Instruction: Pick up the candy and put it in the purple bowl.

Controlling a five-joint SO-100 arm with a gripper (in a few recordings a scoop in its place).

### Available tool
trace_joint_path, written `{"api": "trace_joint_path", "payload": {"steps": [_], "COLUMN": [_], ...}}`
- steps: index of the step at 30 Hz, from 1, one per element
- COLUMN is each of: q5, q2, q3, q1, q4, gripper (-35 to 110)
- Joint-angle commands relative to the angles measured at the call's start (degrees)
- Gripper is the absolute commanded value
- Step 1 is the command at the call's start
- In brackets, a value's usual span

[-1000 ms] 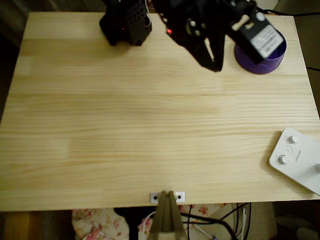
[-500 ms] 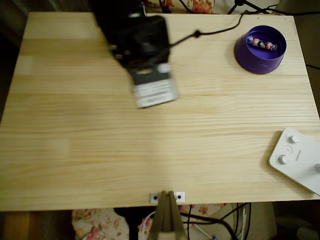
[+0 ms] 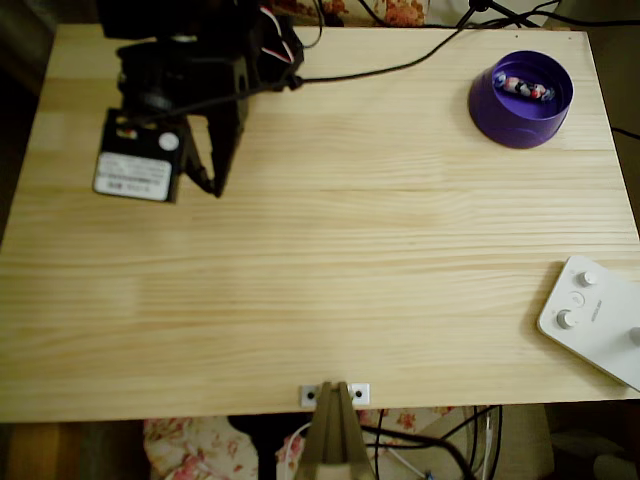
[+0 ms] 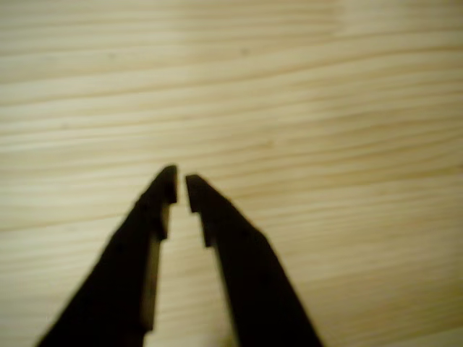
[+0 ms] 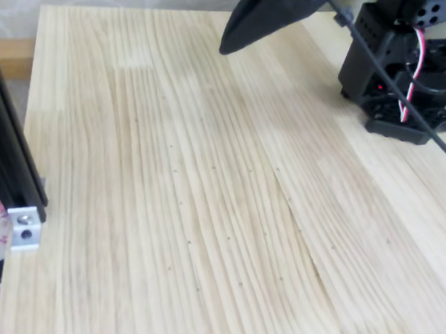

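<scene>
Overhead view first: one candy, one purple bowl, one black arm, one white control box with round knobs at the lower right edge. The candy lies inside the bowl, upper right of the frame, long axis running from upper left to lower right, twisted ends pointing those ways. The worktop is pale pine planks with grain running left to right. The arm sits at the upper left, well apart from the bowl, with the tool pointing down the frame over bare wood. A black cable runs from the arm toward the top right. Flowery fabric peeks out past the top and bottom edges, and a metal bracket clamps the bottom edge.

Wrist view: two dark fingers of the tool come up from the bottom, tips almost together with just a thin sliver of wood grain between them, so nearly clenched and gripping nothing.

Fixed view: the tool hangs dark and blurry at the top centre above the wood; the arm's base with red and white wires sits upper right. A pale patterned wall runs behind.
</scene>
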Motion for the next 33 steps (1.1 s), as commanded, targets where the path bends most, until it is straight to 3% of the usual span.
{"api": "trace_joint_path", "payload": {"steps": [1,11,33], "q5": [-2.02,-2.64,-2.55], "q2": [9.4,22.68,22.68], "q3": [3.16,13.01,18.72], "q1": [2.72,5.36,6.15], "q4": [2.11,10.72,10.28], "gripper": [-1,-1,-1]}}
